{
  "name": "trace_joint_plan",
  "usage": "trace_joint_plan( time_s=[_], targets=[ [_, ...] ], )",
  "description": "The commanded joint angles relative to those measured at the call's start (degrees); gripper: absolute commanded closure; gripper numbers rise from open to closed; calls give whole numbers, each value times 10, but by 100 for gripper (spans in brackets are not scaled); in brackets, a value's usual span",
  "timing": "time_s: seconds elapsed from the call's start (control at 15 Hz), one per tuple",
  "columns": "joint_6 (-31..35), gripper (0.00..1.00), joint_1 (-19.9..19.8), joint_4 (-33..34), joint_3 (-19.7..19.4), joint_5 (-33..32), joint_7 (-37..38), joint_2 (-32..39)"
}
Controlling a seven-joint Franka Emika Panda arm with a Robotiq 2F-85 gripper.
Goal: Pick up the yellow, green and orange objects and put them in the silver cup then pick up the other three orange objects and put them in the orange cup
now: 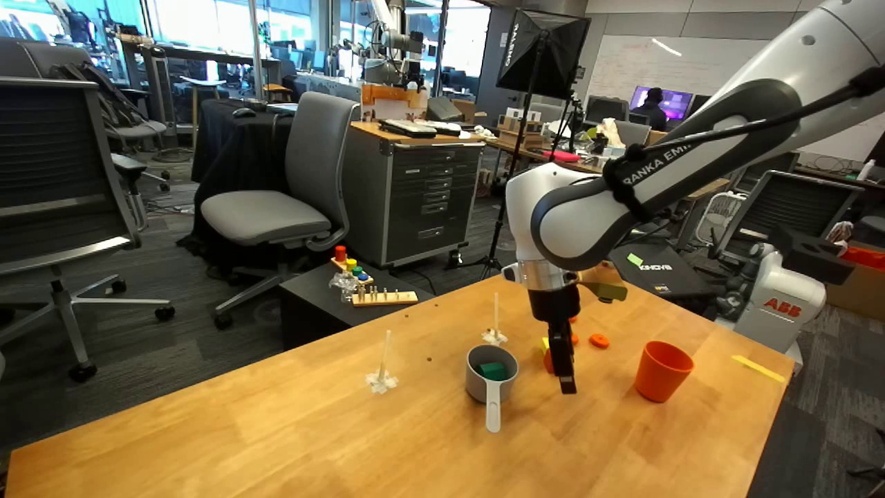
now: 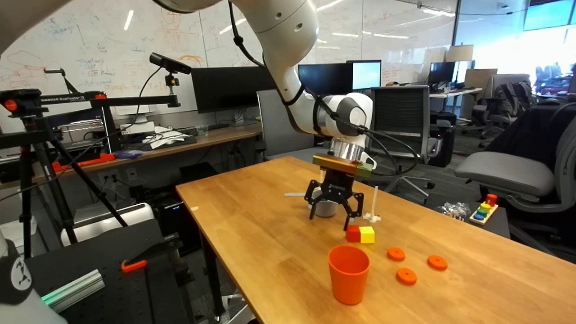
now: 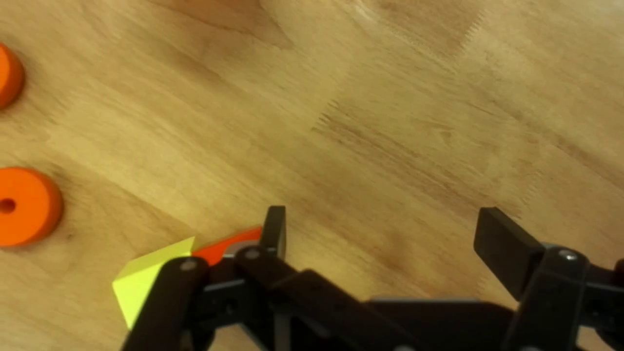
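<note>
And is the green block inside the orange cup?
No, the green block lies inside the silver cup, as an exterior view shows.

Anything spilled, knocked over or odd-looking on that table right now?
Nothing looks spilled or knocked over: the silver cup and orange cup stand upright. The odd part is two thin sticks standing on the table, each with a ragged white patch at its base, which looks makeshift.

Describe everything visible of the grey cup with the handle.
The grey cup is round and open-topped, with a long, light handle joined near the top; metal or plastic, I can't tell. It stands upright on the wooden table, with a green block inside. Nothing else appears to touch it. In an exterior view the open gripper partly hides it.
</note>
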Motion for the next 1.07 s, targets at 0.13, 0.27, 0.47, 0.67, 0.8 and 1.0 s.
trace_joint_plan(
  time_s=[0.13, 0.27, 0.47, 0.67, 0.8, 1.0],
  targets=[
    [-76, 0, 18, 20, -10, -17, 14, -33],
    [-111, 0, 21, 16, -6, -20, 11, -63],
    [-161, 0, 26, 30, -16, -44, 5, -96],
    [-181, 0, 24, 49, -32, -92, 9, -109],
    [-179, 0, 15, 83, -48, -107, 20, -96],
    [-163, 0, 7, 68, -45, -94, 19, -103]
  ],
)
